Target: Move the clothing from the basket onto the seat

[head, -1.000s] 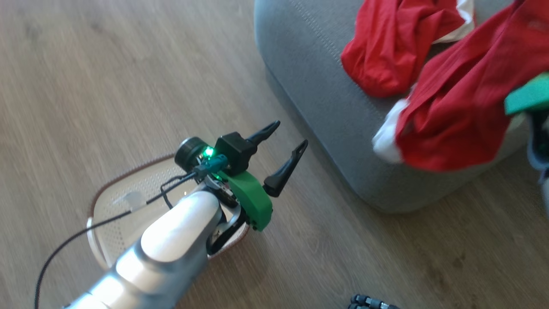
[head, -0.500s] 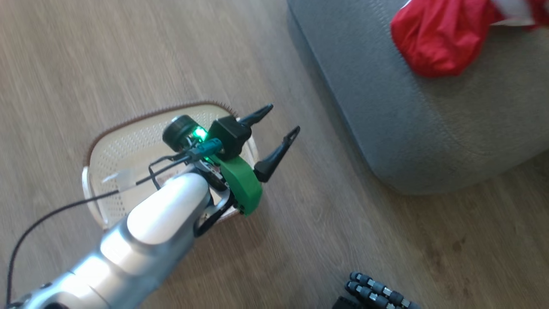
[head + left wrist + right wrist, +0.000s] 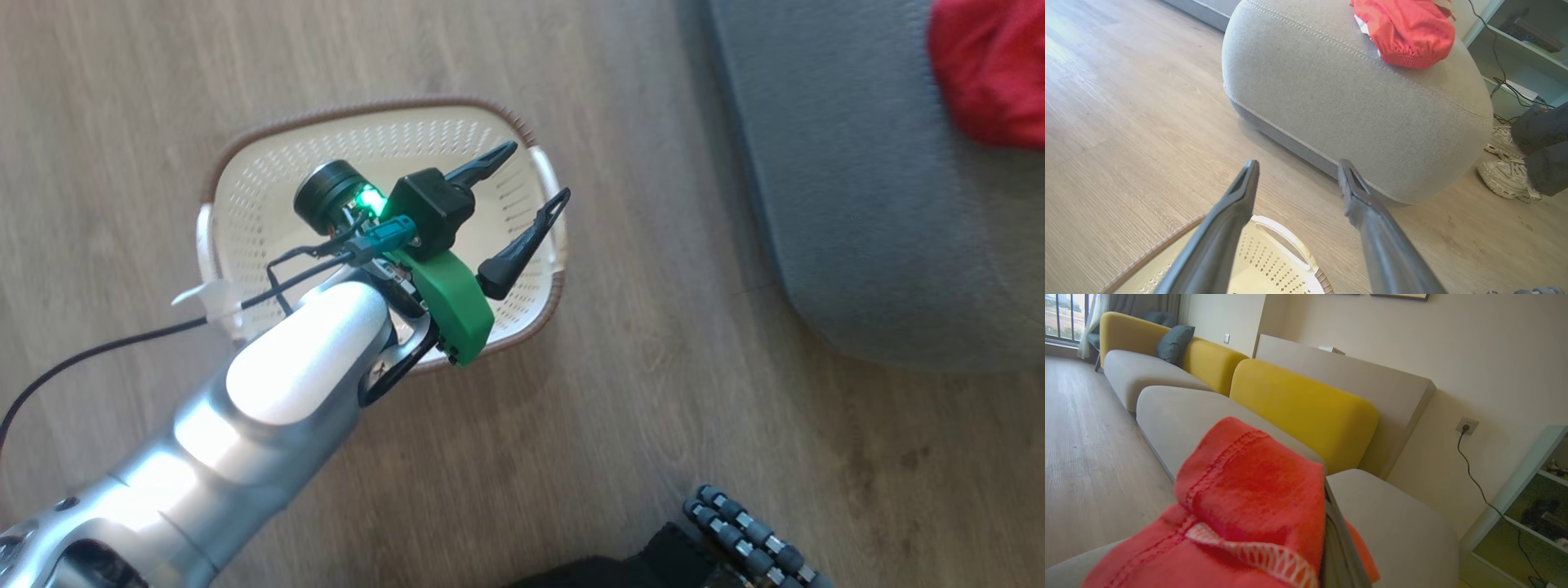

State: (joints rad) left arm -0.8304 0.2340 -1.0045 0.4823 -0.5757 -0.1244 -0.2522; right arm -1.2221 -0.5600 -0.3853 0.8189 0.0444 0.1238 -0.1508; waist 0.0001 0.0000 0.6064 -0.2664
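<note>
My left pincer (image 3: pixel 537 171) hangs over the basket (image 3: pixel 245 155). Its two dark fingers are spread wide, with nothing between them. The basket is cream with a brown woven-look rim and stands on the wooden floor (image 3: pixel 653 392). Its perforated bottom and walls are in plain sight. One finger lies above the basket's inside, and the other is over its right rim, beside the handle.

To the right of the basket, and apart from it, is the seat (image 3: pixel 1351 102). It is a large grey cushion with rounded corners and a light stitched seam. The clothing (image 3: pixel 1404 32) is bright red and lies bunched on top of the seat, toward its far right side, with a little white at its edge.

In the right wrist view, more of the clothing lies over my right pincer (image 3: pixel 1294 486), close to the camera, and a white-stitched hem shows. One grey finger (image 3: pixel 1339 543) shows along the fabric's right edge. This pincer is clamped on the cloth, not spread. Beyond it are grey sofa cushions with yellow backrests (image 3: pixel 1306 412).

On the floor to the right of the seat are a person's pale shoes (image 3: pixel 1506 179) and a grey trouser leg (image 3: pixel 1543 155).
</note>
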